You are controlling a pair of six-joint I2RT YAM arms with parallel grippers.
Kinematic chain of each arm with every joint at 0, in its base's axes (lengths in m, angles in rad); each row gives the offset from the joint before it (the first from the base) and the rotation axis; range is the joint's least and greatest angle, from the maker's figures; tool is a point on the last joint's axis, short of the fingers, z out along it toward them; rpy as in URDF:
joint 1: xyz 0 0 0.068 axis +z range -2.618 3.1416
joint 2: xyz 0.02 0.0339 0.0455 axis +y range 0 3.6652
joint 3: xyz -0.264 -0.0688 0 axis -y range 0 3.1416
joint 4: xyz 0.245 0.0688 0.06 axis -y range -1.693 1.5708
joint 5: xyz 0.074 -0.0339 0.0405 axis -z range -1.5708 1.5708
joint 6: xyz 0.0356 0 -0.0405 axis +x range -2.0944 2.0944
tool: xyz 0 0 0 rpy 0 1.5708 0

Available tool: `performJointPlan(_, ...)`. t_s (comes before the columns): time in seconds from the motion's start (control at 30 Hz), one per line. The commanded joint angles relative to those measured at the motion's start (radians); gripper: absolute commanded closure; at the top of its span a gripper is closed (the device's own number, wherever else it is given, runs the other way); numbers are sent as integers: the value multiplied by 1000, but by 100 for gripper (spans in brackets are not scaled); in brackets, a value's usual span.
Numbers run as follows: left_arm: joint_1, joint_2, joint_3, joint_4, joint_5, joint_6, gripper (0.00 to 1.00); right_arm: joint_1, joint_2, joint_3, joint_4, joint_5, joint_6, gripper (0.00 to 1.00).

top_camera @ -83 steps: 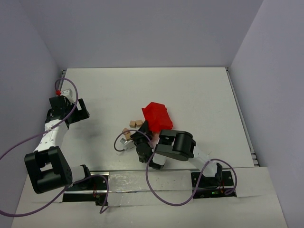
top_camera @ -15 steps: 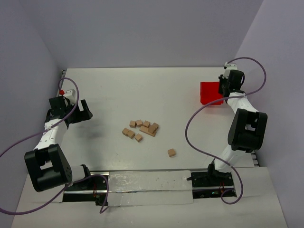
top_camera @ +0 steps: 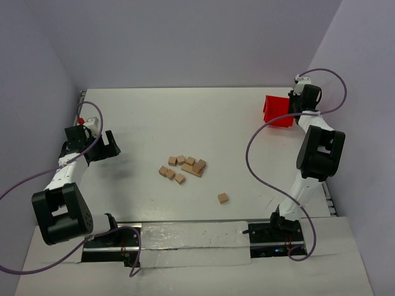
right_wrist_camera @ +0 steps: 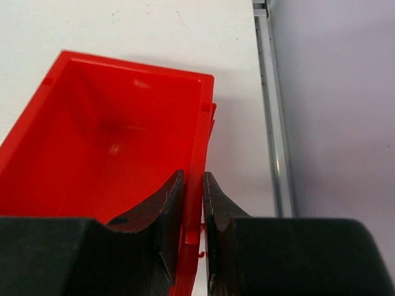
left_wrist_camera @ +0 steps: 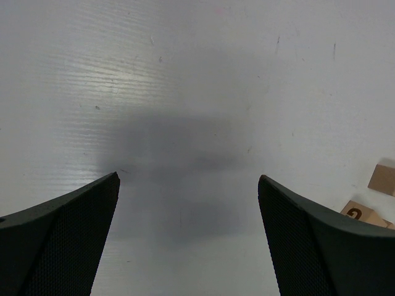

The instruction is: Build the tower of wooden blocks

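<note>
**Top external view: wood blocks loose on the bench, red bin gripped**

The right tool is clenched on the side wall of the red bin. In the right wrist view, one finger is inside the wall and one outside, with the tool pinching the bin at its rim. The wood blocks lie in a loose cluster on the bench, well to the left of the bin and nearer the arm bases. A single block sits apart, between that cluster and the bin but nearer still. The left tool is farthest left of the bin. Its jaws are released and spread wide, and the left wrist view shows the tool over bare bench with two blocks at the frame's edge.
</note>
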Motion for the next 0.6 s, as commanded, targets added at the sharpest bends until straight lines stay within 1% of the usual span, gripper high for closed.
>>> performJointPlan(0.0, 8, 7, 37, 25, -4, -4, 1, -14, 60, 62, -24, 8, -53, 95)
performJointPlan(0.17, 8, 11, 41, 22, -6, -4, 1, -22, 89, 66, -49, -6, -92, 93)
performJointPlan(0.3, 8, 9, 41, 21, -1, -3, 1, -28, 122, 115, -123, 6, -114, 92)
performJointPlan(0.37, 8, 11, 41, 17, 7, 1, 1, -31, 113, 113, -146, -7, -126, 81)
performJointPlan(0.4, 8, 11, 41, 16, 10, 3, 1, -32, 103, 107, -152, -14, -134, 71)
performJointPlan(0.47, 9, 11, 41, 16, 18, 5, 1, -33, 76, 97, -161, -23, -137, 47)
performJointPlan(0.57, 8, 11, 45, 14, 25, 5, 1, -34, 35, 99, -197, -51, -131, 29)
